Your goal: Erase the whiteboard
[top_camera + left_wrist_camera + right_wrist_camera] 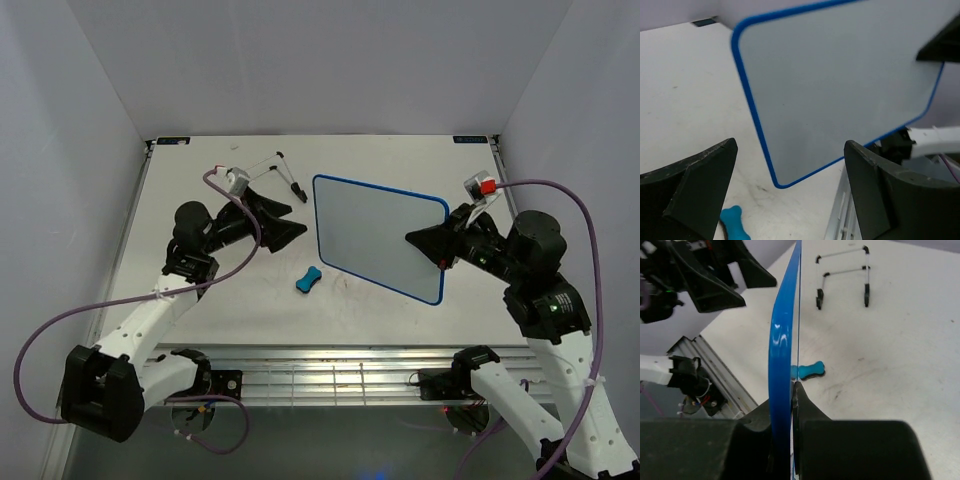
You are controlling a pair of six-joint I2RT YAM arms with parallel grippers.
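Above the table (400,160), the whiteboard (375,232) hangs tilted, its right edge clamped by the right end effector (428,240), probably to present its face for wiping. The left end effector (287,220) gapes empty beside the whiteboard's left edge, and the blue eraser (308,280) lies near its corner. The blue-framed face looks clean.

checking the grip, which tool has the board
The right tool: it is shut on the board's right edge. The left tool is open and touches nothing.
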